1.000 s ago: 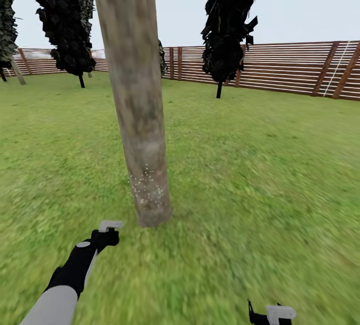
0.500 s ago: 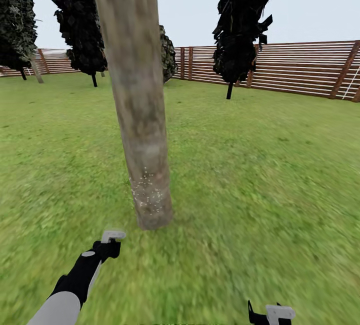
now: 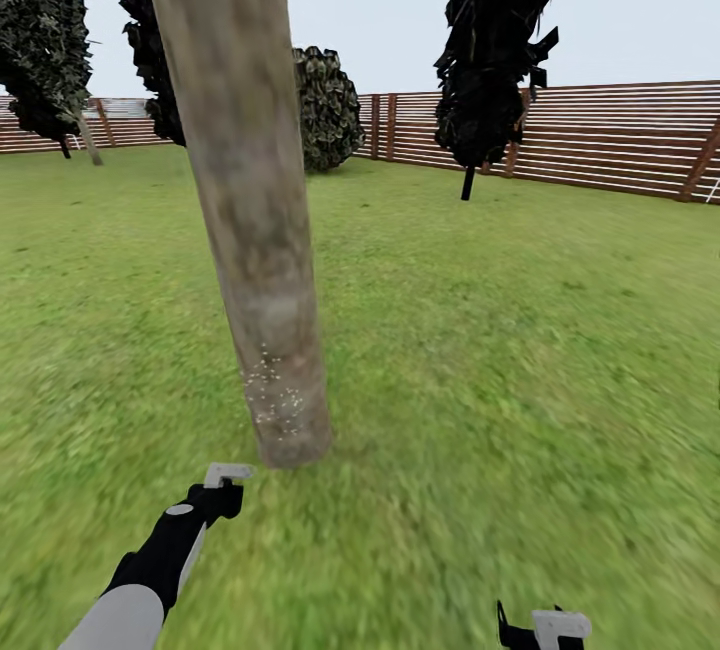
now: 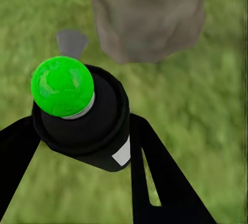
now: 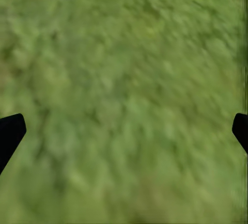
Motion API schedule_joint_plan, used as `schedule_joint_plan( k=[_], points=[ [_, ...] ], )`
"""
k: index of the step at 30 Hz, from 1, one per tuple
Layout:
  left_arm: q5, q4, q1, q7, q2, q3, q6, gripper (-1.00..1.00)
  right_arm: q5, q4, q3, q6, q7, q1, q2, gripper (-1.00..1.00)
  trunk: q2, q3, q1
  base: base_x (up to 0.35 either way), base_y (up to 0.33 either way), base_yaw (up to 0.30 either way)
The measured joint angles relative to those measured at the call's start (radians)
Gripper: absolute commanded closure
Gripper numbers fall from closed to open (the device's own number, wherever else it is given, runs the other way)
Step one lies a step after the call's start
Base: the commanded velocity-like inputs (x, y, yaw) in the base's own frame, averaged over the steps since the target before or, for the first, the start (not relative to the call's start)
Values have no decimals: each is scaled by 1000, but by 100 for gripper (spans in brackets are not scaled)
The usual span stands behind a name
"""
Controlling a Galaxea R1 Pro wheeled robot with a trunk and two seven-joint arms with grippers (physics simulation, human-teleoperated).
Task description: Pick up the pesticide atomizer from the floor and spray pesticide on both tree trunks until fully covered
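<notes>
Green grass [image 3: 520,350] covered the whole garden, soft and blurred in texture, and a brown fence [image 3: 620,135] of horizontal wooden slats closed it at the far side under a pale grey sky. One thick tree trunk [image 3: 250,220] stood near the robot, a straight round column of grey-brown mottled bark, leaning slightly in the head view. On its lowest part, close to the grass, sat a patch of tiny white specks, the pesticide [image 3: 272,395]. Farther back I counted four dark-leaved trees near the fence: one tall columnar tree [image 3: 495,40] on a thin stem at the right, a round leafy bush [image 3: 325,110] behind the trunk, another dark tree partly hidden by the trunk, and one at the far left corner [image 3: 40,30].

The left tool [image 3: 222,486] hovered low over the grass just in front of the base of the trunk. In the left wrist view its two black fingers [image 4: 155,177] were closed on the pesticide atomizer [image 4: 82,120], a small dark round bottle with a white label and a glossy green ball on its top. The trunk base [image 4: 150,17] was just beyond the bottle.

The right tool [image 3: 545,628] was at the bottom edge of the head view. In the right wrist view its two black fingertips [image 5: 10,133] stood wide apart, open, with nothing between them but grass [image 5: 124,100].
</notes>
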Motion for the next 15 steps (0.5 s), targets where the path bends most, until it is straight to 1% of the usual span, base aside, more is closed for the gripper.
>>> schedule_joint_plan(
  k=[2,4,7,15],
  points=[
    [1,0,0,0,0,0,0,100,0,0,1,0,0,0,0,-100,0,0,0,5,-274,8],
    [1,0,0,0,0,0,0,100,0,0,0,-1,-1,0,1,-100,0,0,0,1,-275,157],
    [0,1,0,0,-1,0,0,100,0,0,0,-1,-1,0,1,-100,0,0,0,29,-275,251],
    [-1,0,0,0,-1,0,1,100,0,0,0,-1,-2,0,1,-100,0,0,0,109,-275,268]
  ],
)
